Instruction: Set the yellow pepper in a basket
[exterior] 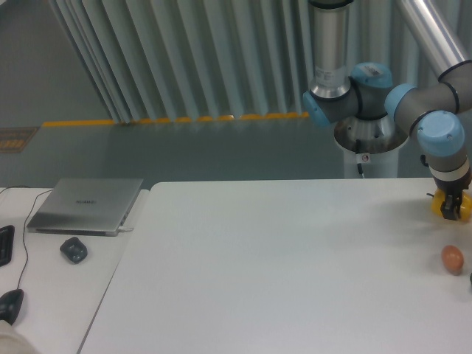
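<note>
Camera: yellow pepper (440, 203) seemingly within hand (451, 214)

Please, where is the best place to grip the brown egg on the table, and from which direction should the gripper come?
Probably from above, closing across the narrow middle of the brown egg. It lies on the table, with a dark object close beside it, apart from the gripper at the yellow pepper.

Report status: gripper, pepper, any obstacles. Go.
Gripper down on the yellow pepper at the table's far right edge; grasp not confirmed. No basket in view. Brown egg sits nearer the camera, apart.
</note>
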`<action>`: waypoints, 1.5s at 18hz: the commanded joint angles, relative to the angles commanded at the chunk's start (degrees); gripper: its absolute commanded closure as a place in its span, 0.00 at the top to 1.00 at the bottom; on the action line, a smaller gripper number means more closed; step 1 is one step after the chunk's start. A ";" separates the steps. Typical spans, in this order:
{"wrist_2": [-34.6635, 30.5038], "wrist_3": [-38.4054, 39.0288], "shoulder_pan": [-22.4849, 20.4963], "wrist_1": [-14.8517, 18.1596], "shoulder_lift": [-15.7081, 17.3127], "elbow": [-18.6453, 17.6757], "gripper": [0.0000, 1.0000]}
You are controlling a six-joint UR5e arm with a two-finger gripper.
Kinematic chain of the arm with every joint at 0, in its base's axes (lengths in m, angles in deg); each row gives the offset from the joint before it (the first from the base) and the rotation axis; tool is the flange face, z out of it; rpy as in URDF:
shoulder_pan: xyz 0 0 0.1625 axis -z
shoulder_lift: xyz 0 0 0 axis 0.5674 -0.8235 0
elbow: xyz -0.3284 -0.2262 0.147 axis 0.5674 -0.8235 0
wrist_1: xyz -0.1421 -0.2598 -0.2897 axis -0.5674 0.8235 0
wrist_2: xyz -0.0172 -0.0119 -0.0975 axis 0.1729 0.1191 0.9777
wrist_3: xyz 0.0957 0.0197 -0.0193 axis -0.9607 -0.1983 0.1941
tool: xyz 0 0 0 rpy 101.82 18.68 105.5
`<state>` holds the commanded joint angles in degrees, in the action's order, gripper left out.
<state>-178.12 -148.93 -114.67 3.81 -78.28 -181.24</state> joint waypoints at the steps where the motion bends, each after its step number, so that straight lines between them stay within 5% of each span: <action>1: 0.00 -0.09 0.17 0.00 0.09 0.44 0.43; 6: 3.07 1.84 0.53 2.45 1.23 2.90 0.43; 13: 11.77 4.75 -2.01 16.52 2.64 14.76 0.43; 18: 18.27 4.75 -7.46 16.52 2.20 17.31 0.43; 27: 24.26 1.07 -19.94 16.17 -4.39 23.73 0.44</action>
<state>-153.86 -147.87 -134.62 19.98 -82.67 -157.51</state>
